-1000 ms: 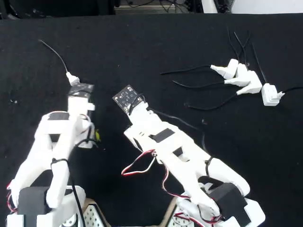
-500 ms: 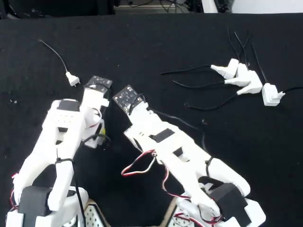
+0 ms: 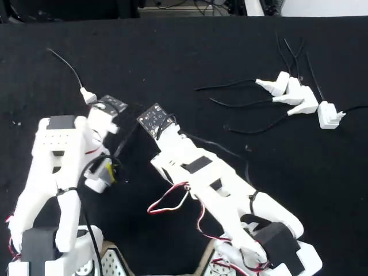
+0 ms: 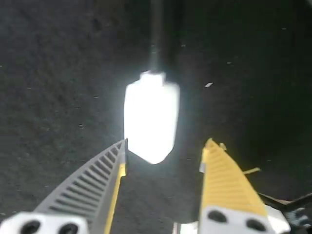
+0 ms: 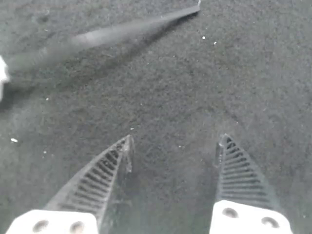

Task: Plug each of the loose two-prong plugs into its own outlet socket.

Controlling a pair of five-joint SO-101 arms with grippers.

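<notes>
A small white two-prong plug (image 3: 88, 95) with a thin black cable (image 3: 64, 63) lies at the table's left. In the left wrist view a white outlet socket lies just ahead of my left gripper (image 4: 163, 146), whose fingers stand open on either side of its near end without touching it. My left gripper (image 3: 96, 103) sits right beside that socket in the high view. My right gripper (image 5: 173, 146) is open over bare black cloth near the table's middle (image 3: 153, 119), holding nothing. A blurred cable (image 5: 97, 35) crosses beyond its tips.
At the far right lie several white plugs (image 3: 289, 92) in a cluster with black cables (image 3: 247, 104) trailing left, and a white block (image 3: 328, 115) beside them. The black cloth (image 3: 190, 57) covers the whole table.
My left arm swung right, then came back left and higher, so its gripper now sits at the white outlet socket. The right arm has not moved.
</notes>
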